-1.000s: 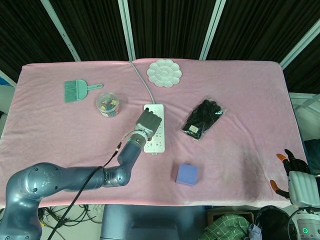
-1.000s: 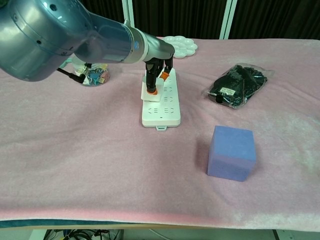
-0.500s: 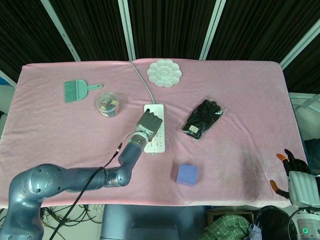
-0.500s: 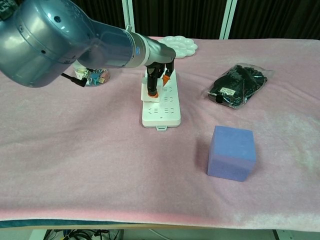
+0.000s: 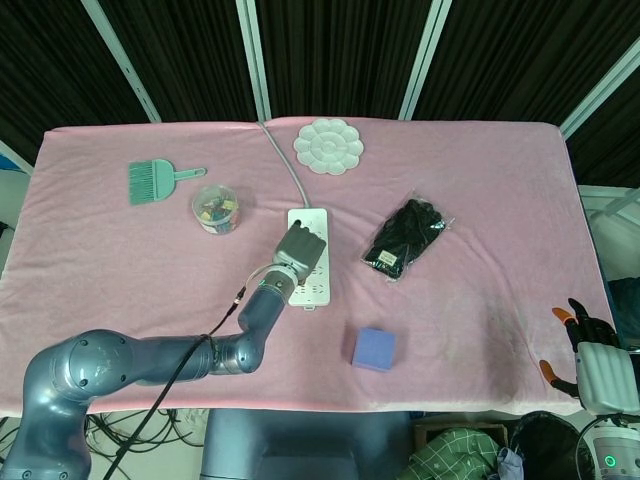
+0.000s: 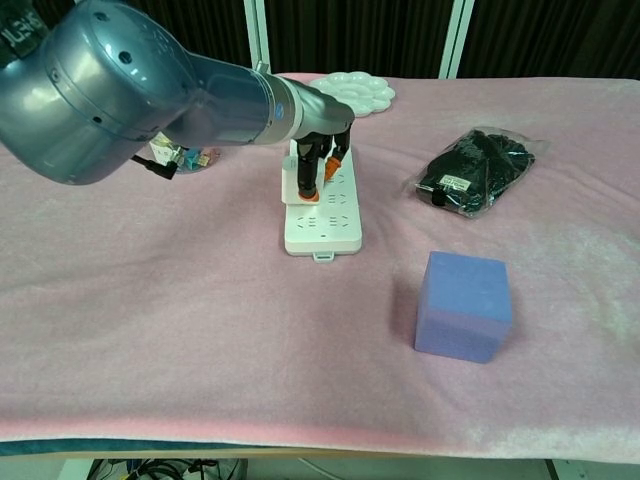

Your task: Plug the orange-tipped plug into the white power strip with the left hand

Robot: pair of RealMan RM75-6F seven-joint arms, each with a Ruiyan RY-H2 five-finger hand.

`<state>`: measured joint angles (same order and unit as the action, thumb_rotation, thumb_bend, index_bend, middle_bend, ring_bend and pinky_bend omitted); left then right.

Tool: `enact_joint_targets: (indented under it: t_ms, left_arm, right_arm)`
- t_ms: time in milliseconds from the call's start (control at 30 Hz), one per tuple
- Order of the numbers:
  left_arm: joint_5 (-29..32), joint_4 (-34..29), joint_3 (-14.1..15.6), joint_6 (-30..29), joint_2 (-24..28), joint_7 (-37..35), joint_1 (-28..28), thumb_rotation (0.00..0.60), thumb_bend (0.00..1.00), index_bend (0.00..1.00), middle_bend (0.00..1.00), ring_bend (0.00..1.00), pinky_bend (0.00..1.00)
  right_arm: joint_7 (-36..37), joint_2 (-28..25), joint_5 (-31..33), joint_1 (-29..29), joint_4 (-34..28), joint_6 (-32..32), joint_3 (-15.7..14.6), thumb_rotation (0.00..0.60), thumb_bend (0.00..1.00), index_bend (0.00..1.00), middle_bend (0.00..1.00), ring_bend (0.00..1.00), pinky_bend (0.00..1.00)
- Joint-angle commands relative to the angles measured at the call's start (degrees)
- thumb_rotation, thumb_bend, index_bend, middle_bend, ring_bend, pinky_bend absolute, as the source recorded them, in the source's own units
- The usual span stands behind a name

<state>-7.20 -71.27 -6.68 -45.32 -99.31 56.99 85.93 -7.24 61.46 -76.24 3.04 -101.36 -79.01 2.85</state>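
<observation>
White power strip (image 5: 309, 256) is the landmark, lying lengthwise mid-worktop on the pink cloth (image 5: 120, 250), its grey cord (image 5: 282, 158) running off the far end toward the back edge. Left hand (image 5: 298, 249) sits right on top of the strip, covering its near-left part in the head view. In the chest view the left hand (image 6: 322, 158) points fingers down onto the strip, orange fingertips (image 6: 331, 170) touching or nearly touching the socket face. The orange-tipped plug (image 6: 309, 186) is pinched in that hand, down against the strip's left-side sockets; cannot tell whether the prongs are seated. The white plug body is mostly hidden by the fingers.

Right hand (image 5: 590, 355) is well off to the strip's right, past the near right corner of the worktop, fingers spread and holding nothing.

Around the strip: white flower-shaped palette (image 5: 328, 145) beyond its far end, near the back edge. Clear tub of colourful clips (image 5: 216, 209) just left of the far end. Green hand brush (image 5: 155, 181) further left of the tub. Bagged black item (image 5: 407, 237) to the strip's right, a little apart. Blue-purple cube (image 5: 374, 349) to the near right of the strip, well clear of it. Black cable (image 5: 190, 362) trails along the left arm (image 5: 150, 360), which reaches in from the near left toward the strip.
</observation>
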Motion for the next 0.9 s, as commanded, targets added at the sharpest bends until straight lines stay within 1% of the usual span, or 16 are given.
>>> enact_joint_targets:
  t_ms: [33,167,267,500,733,900]
  left_arm:
    - [-0.37,0.15,-0.22,0.01,-0.18,-0.2,0.04,0.6,0.58,0.62,0.64,0.27,0.18]
    - [-0.56,0.67,-0.57,0.0,-0.74,-0.35,0.2,0.6,0.58,0.62,0.64,0.27,0.18]
    - [-0.17,1.02,0.1,0.04,-1.15,0.54,0.36,0.6,0.58,0.62,0.64,0.27,0.18]
    - [-0.23,1.98,0.25,0.43,-1.63,0.34,-0.07,0.6,0.58,0.63,0.65,0.27,0.18]
    - [-1.27,3.91,0.73,1.27,-2.2,-0.42,-1.1,0.6,0.58,0.63,0.65,0.27,0.18]
    - [-3.13,5.54,0.31,2.15,-3.02,-1.9,-1.78,0.6,0.58,0.63,0.65,0.27,0.18]
  right_arm:
    - [0.02,-0.01,0.0,0.0,-0.02,-0.01,0.0,0.6,0.2,0.18,0.06,0.17,0.14]
    - [0.05,-0.06,-0.1,-0.03,-0.04,-0.03,-0.05,0.6,0.2,0.18,0.06,0.17,0.14]
    - [0.17,-0.08,-0.11,-0.04,-0.04,-0.06,-0.05,0.6,0.2,0.18,0.06,0.17,0.14]
    - [0.19,-0.07,-0.16,-0.07,-0.05,-0.11,-0.07,0.6,0.2,0.18,0.06,0.17,0.14]
    - [0.18,-0.04,0.05,-0.08,-0.11,-0.07,-0.02,0.6,0.2,0.18,0.06,0.17,0.14]
    - [0.18,-0.05,0.21,-0.07,-0.14,0.0,0.0,0.6,0.2,0.18,0.06,0.17,0.14]
